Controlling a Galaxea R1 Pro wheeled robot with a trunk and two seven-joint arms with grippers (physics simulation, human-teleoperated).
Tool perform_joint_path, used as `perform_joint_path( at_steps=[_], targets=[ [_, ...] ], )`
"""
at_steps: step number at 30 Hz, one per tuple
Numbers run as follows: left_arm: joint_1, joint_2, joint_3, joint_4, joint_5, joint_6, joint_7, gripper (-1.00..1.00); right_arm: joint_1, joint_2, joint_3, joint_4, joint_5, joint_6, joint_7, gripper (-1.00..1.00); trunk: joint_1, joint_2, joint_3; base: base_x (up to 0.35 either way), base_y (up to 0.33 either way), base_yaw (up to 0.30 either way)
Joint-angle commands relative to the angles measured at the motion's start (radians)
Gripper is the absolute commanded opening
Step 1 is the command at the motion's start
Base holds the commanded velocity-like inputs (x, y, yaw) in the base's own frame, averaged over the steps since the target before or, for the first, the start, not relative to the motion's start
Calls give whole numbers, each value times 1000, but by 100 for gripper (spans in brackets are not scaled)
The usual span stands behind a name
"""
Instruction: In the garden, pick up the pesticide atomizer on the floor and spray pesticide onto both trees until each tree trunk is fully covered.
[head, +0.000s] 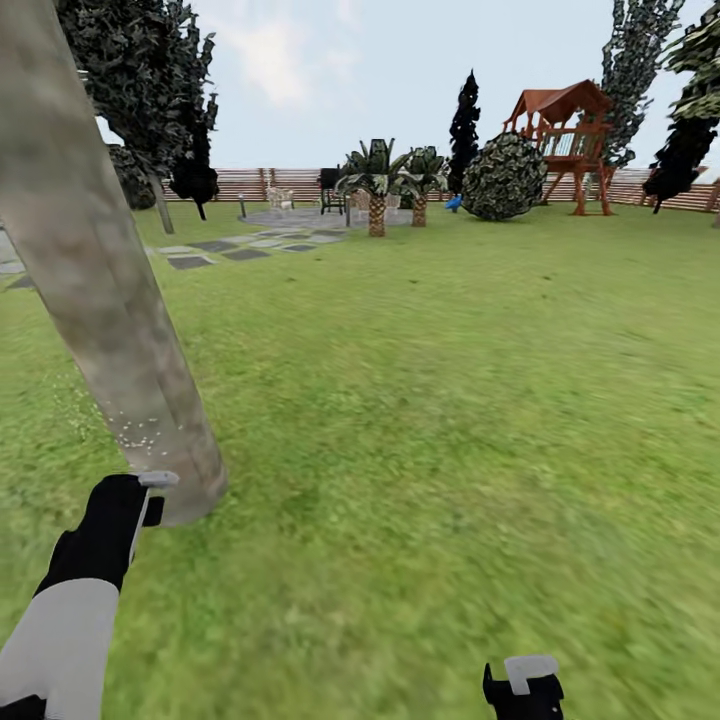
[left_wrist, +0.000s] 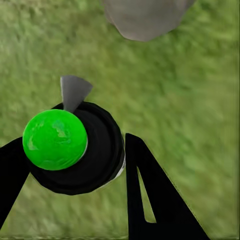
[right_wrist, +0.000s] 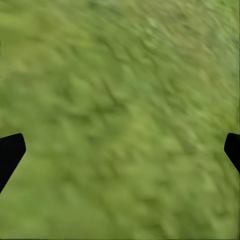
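A thick pale grey-brown tree trunk (head: 100, 290) leans up the left side of the head view, with fine white specks low on it near the grass. My left gripper (head: 130, 505) sits close to the trunk's base, shut on the pesticide atomizer (head: 158, 480), whose grey nozzle points toward the trunk. In the left wrist view the atomizer (left_wrist: 55, 139) shows a green round cap on a black body between my left gripper's (left_wrist: 75, 175) black fingers, and the trunk's foot (left_wrist: 142, 17) lies just beyond. My right gripper (head: 522, 685) hangs open over bare grass, its tips (right_wrist: 120, 150) wide apart.
Green lawn (head: 450, 400) stretches ahead and to the right. Far back are stone pavers (head: 240, 245), two short palms (head: 377, 200), a round bush (head: 503, 178), a red wooden play tower (head: 565, 140), dark cypresses, another tall tree (head: 160, 205) and a slat fence (head: 260, 183).
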Motion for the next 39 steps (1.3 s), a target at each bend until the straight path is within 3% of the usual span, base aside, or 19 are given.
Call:
perform_joint_path(
  at_steps=[1, 7, 12, 14, 16, 17, 18, 20, 23, 25, 29, 39],
  targets=[
    [-2, -1, 0, -7, -5, 6, -2, -100, -1, 1, -8, 1, 10, -3, -3, 100, 0, 0, -1, -207, -220, 271],
    [-13, -10, -5, -82, -1, 56, -4, -100, -1, 1, -8, 0, 10, -3, -3, 100, 0, 0, -1, -156, -127, 276],
    [-110, -31, -20, -102, 2, 69, -4, -100, -1, 0, -8, 0, 10, -2, -3, 100, 0, 0, -1, -10, -8, 233],
    [-184, -72, -23, -47, 1, 70, -4, -100, -1, -1, -8, 0, 10, -2, -3, 100, 0, 0, -1, -1, 0, 27],
    [-211, -72, -22, -23, -1, 70, -4, -100, -1, -2, -8, 0, 10, -2, -3, 100, 0, 0, -1, 0, 0, 6],
    [-216, -67, -22, -19, -2, 70, -4, -100, -1, -2, -8, 0, 10, -2, -3, 100, 0, 0, -1, 0, 0, 3],
    [-223, -42, -19, -16, -5, 70, -4, -100, -1, -2, -8, 0, 10, -2, -3, 100, 0, 0, -1, 0, 0, 1],
    [-225, 44, -16, -13, 0, 71, -9, -100, -1, -3, -8, 0, 10, -1, -3, 100, 0, 0, -1, 0, 0, 0],
    [-218, 79, -22, -13, 1, 72, -11, -100, -1, -3, -8, 0, 10, -2, -3, 100, 0, 0, -1, 0, 0, 0],
    [-215, 57, -25, -13, 0, 70, -10, -100, -1, -3, -8, 0, 11, -2, -3, 100, 0, 0, -1, 0, 0, 0],
    [-223, -26, -43, -13, -5, 70, -6, -100, -1, -3, -8, 0, 10, -2, -3, 100, 0, 0, -1, 31, -18, 0],
    [-217, -24, -36, -19, -6, 74, -5, -100, -1, -3, -8, 0, 11, -3, -3, 100, 0, 0, -1, 204, -179, 0]
  ],
)
